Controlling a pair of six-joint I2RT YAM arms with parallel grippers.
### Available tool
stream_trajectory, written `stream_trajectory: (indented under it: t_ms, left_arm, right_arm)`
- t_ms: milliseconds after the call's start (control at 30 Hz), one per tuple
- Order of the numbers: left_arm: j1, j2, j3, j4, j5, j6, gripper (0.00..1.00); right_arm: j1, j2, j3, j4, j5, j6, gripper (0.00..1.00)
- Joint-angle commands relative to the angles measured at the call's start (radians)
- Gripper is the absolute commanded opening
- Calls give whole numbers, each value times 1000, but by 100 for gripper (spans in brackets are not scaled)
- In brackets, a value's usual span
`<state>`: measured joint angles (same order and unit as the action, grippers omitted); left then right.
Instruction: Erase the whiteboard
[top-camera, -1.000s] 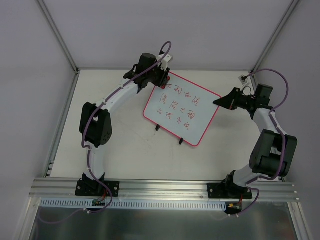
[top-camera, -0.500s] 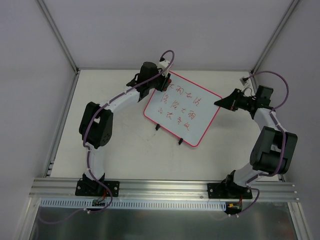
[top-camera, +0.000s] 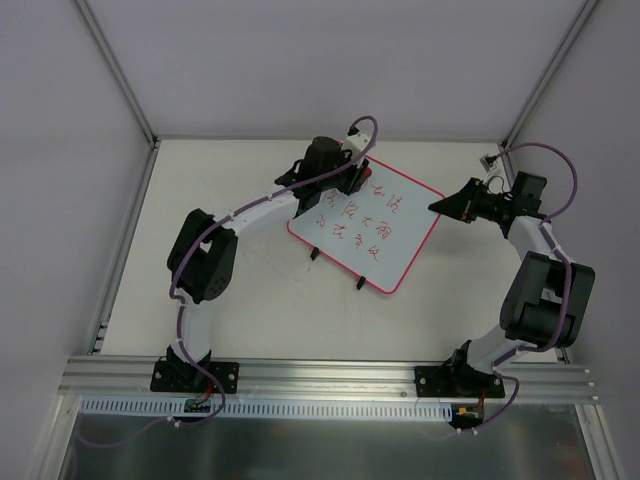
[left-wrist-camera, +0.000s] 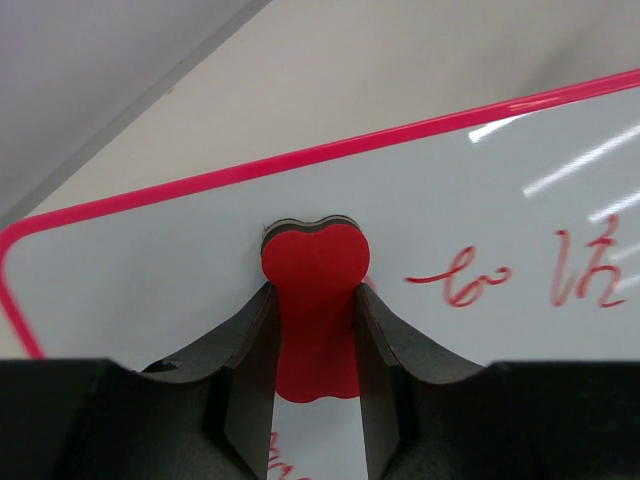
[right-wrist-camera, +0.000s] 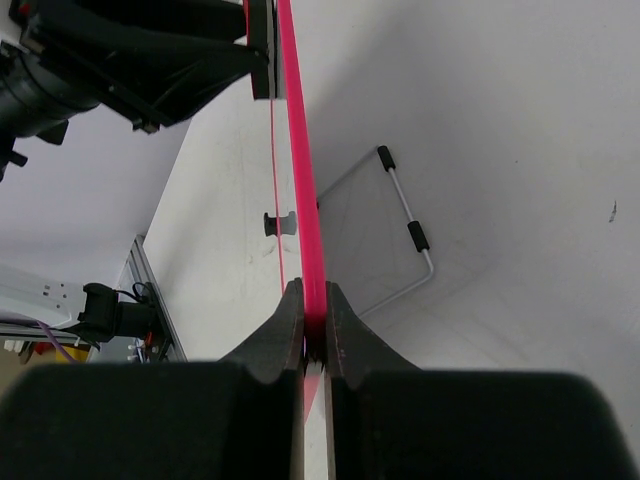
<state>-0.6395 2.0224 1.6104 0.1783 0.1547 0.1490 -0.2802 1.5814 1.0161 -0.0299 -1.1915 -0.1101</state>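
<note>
The whiteboard (top-camera: 385, 245) has a pink frame and rows of red handwriting, and stands tilted on two black feet at mid-table. My left gripper (top-camera: 355, 182) is shut on the red bone-shaped eraser (left-wrist-camera: 315, 300), which is pressed flat on the board's top row. In the left wrist view the board (left-wrist-camera: 170, 265) is blank left of the eraser, and red writing (left-wrist-camera: 465, 285) lies to its right. My right gripper (top-camera: 441, 205) is shut on the board's right edge. In the right wrist view its fingers (right-wrist-camera: 290, 330) pinch the pink frame (right-wrist-camera: 300, 170).
The right arm's wrist camera is near the back right corner. The right wrist view shows the board's wire stand (right-wrist-camera: 408, 232) behind it, one black foot (right-wrist-camera: 281, 224), and the left arm (right-wrist-camera: 120, 70) at the far end. Enclosure walls ring the table.
My left gripper has slid right along the board's top row with the eraser. The first characters of that row no longer show. The right gripper and the board have stayed put.
</note>
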Motion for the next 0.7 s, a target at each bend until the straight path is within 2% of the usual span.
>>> stream_trajectory:
  t_ms: [0,267,367,467,667]
  left_arm:
    - [-110,25,-26,-10,43,-37,0]
    - [-219,93,42,-28,-96,-110,0]
    - [-216,84,52,-36,-148,-121,0]
    - [-195,53,33,-43,-266,-108,0]
    - [-121,-5,-44,-57,-355,-94,0]
  right_arm:
    - [7,-14,-14,58,61,-125,0]
    - [7,-40,-14,58,73,-122,0]
    - [6,-46,-20,58,81,-122,0]
    - [9,-50,-22,58,87,-120,0]
    - [10,-67,-22,58,98,-117,0]
